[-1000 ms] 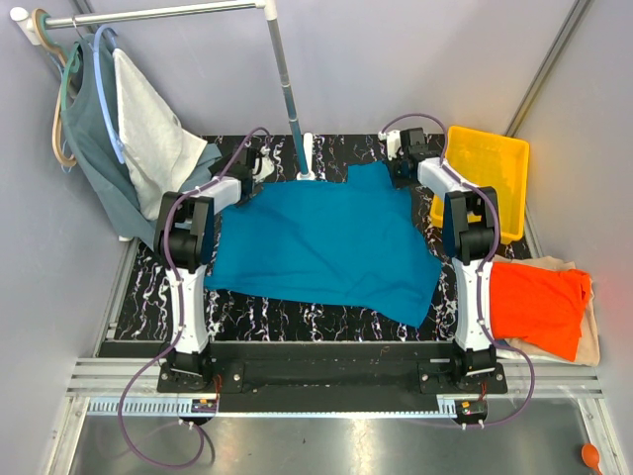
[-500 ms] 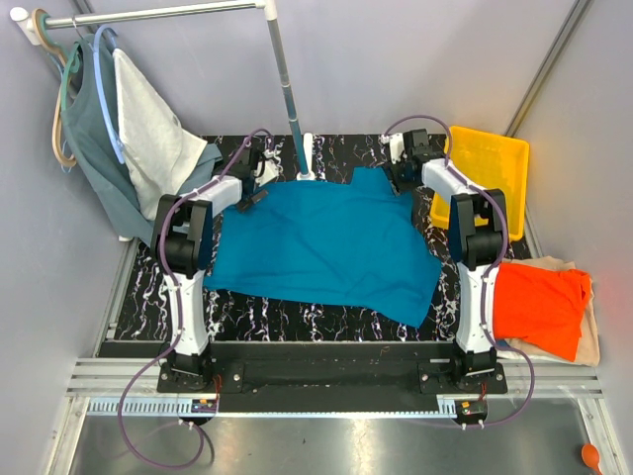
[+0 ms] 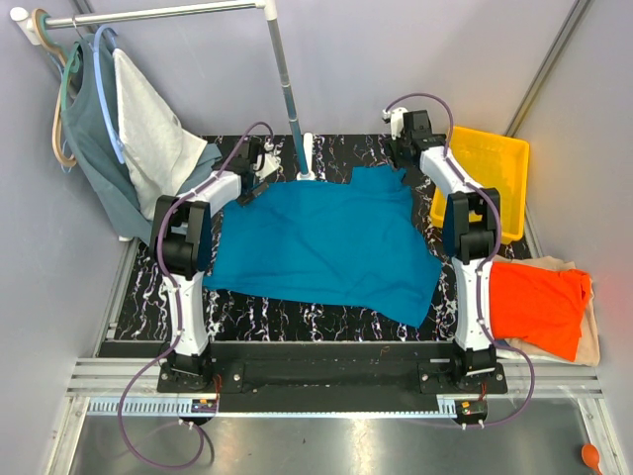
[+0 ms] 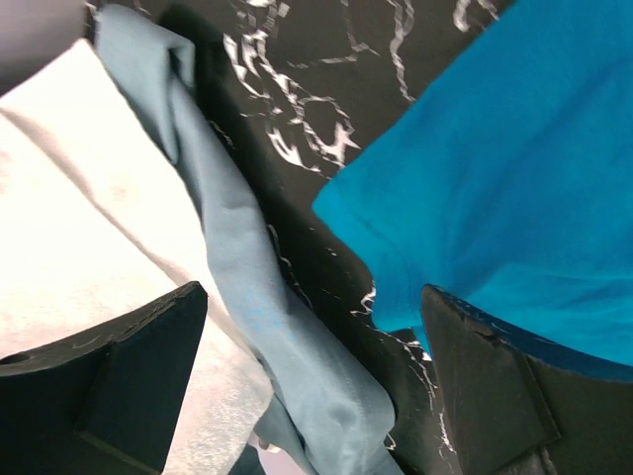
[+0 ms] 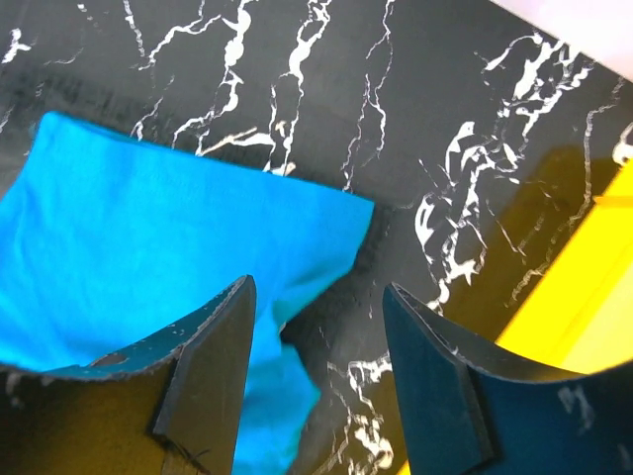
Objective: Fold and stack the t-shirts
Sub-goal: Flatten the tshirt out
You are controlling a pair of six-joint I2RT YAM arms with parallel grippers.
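The teal shirt (image 3: 326, 242) is laid spread flat on the worktop (image 3: 346, 153), its far right corner having just been released by the right pincer (image 5: 316, 297), now parted and empty, while the left pincer (image 4: 312, 297) is held wide apart, so folding can be begun.

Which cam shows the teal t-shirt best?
Top external: the whole teal t-shirt is visible, spread on the table. Left wrist catches just one corner of it; right wrist just another corner.
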